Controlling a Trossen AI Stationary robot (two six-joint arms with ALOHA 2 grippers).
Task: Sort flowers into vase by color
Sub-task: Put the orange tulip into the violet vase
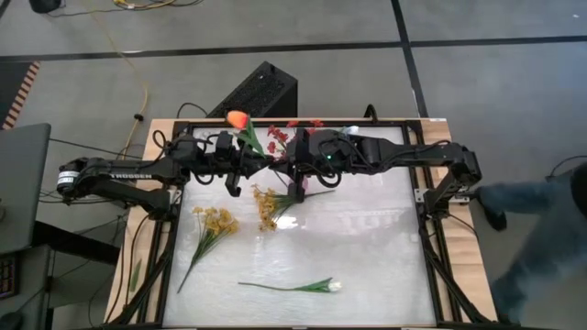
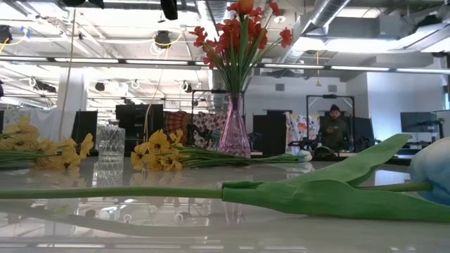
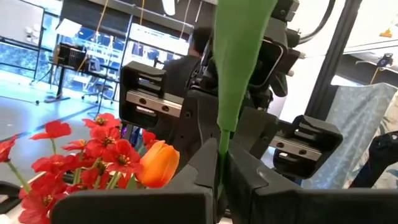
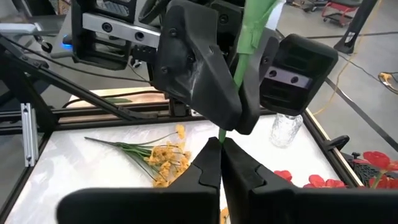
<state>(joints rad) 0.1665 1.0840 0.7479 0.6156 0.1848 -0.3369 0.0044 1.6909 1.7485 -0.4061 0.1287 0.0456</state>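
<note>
Gripping one green stem [image 4: 247, 46] together, left tool [image 3: 219, 180] and right tool [image 4: 221, 163] both pinched shut, orange bloom [image 1: 238, 119] at bench's 12 o'clock beside the red-flower vase [image 2: 234, 130]; mistimed release risks tearing or dropping it.

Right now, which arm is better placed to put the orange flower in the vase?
Left, probably: left gripper and right gripper both pinch the orange flower stem, but the left holds it nearer the bloom.
</note>
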